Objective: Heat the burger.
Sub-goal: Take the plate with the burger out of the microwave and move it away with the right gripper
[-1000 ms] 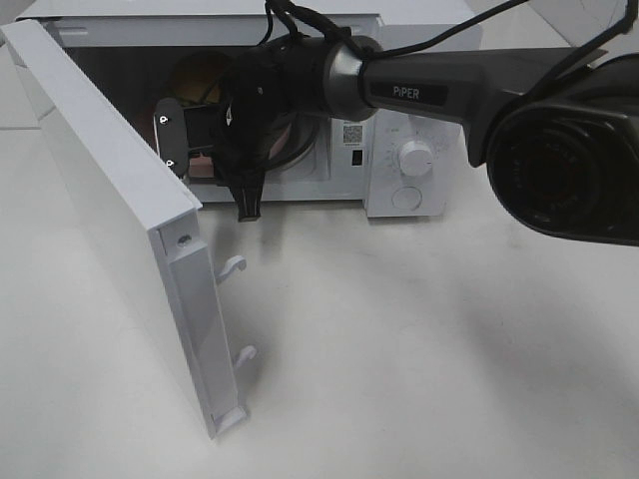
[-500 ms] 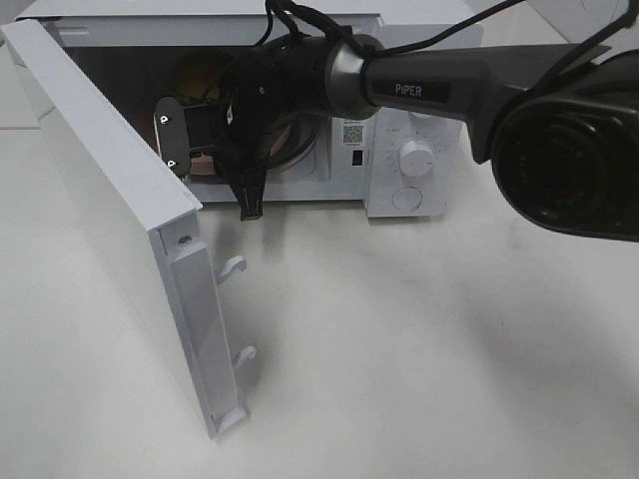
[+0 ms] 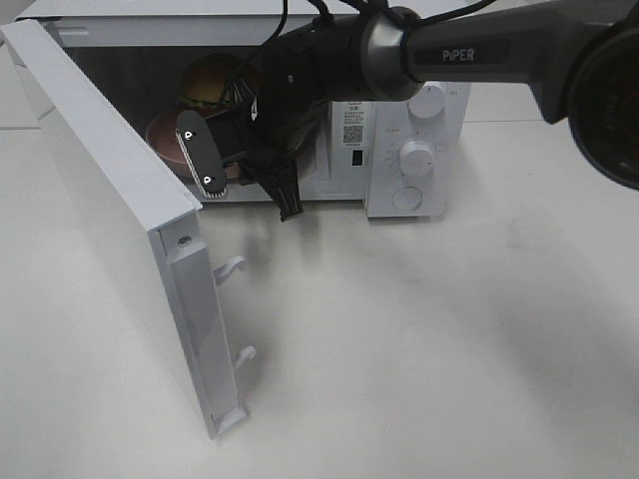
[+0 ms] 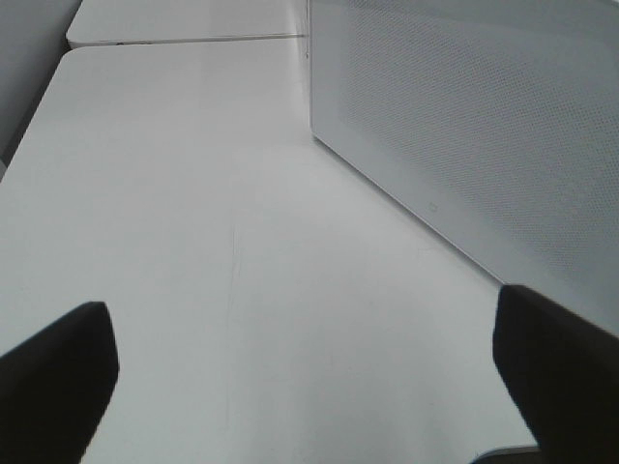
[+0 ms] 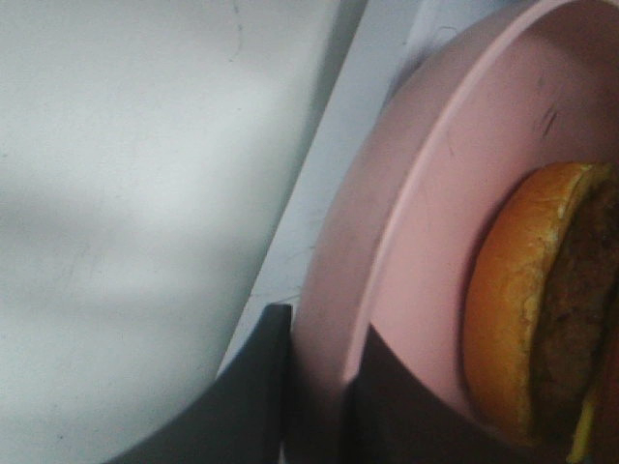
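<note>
White worktop [image 3: 419, 339] | microwave [image 3: 399, 130] door open | right end effector [image 5: 319, 387] clamps pink plate [image 5: 406, 193] rim, burger [image 5: 532, 309] aboard | left end effector [image 4: 300, 377] spread wide, empty

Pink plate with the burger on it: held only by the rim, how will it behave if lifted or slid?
The pink plate looks rigid, so it likely won't flex. The right pincer pinches only its rim, so the far side may sag or tilt. The burger sits loose and tall; it could slide or topple if the plate tips.
</note>
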Robot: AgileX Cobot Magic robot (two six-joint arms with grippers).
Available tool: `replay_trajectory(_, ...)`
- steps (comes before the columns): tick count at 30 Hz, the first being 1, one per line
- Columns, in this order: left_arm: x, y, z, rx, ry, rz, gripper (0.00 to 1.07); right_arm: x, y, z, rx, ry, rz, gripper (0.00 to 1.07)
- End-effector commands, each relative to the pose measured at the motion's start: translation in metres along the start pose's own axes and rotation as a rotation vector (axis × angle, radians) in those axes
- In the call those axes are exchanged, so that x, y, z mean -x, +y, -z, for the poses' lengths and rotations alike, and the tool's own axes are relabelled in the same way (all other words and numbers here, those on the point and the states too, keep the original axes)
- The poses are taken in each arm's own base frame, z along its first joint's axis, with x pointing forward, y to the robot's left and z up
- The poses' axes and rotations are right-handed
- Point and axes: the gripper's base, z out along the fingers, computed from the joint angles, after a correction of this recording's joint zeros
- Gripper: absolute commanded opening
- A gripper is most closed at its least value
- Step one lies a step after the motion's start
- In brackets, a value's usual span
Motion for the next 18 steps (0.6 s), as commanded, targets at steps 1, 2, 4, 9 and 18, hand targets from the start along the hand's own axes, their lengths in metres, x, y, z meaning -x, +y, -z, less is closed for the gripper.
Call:
replay_trajectory(1, -0.001, 0.000, 0.001, -0.001, -0.022, -0.001, 0.98, 0.000, -0.004, 0.013, -0.052, -0.019, 0.056, 0.00)
replay_trajectory(2, -0.001, 0.000, 0.001, -0.001, -0.022, -0.001, 0.98, 0.000, -0.002, 0.016, -0.060, -0.023, 0.074, 0.00)
replay_trajectory(4, -0.001, 0.000, 0.001, -0.001, -0.022, -0.001, 0.98, 0.000, 0.001, 0.021, -0.074, -0.030, 0.106, 0.00)
replay_trajectory(9, -0.001, 0.000, 0.001, -0.001, -0.022, -0.001, 0.98, 0.000, 0.007, 0.030, -0.110, -0.039, 0.164, 0.00)
replay_trajectory(18, -0.001, 0.000, 0.001, -0.001, -0.022, -0.001, 0.98, -0.003, 0.025, 0.041, -0.097, -0.035, 0.278, 0.00)
